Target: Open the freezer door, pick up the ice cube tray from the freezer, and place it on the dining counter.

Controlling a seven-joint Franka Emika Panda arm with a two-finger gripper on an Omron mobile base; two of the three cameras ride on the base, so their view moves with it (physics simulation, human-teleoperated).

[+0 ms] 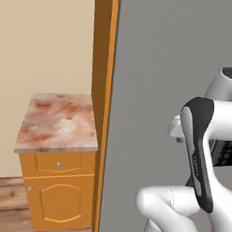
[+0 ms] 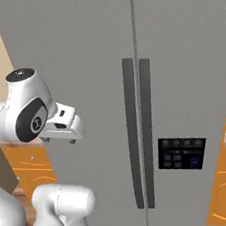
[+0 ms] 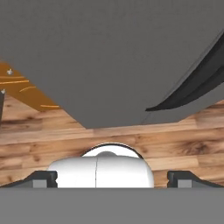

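Fingers spread wide, holding nothing, aimed down past the fridge's wider grey door; the freezer door, keypad panel below, stands closed to the right.

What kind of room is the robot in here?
Most likely a home kitchen: a tall grey two-door fridge whose freezer door has a black keypad panel, an orange cabinet with a marbled stone top beside it, and a wood plank floor.
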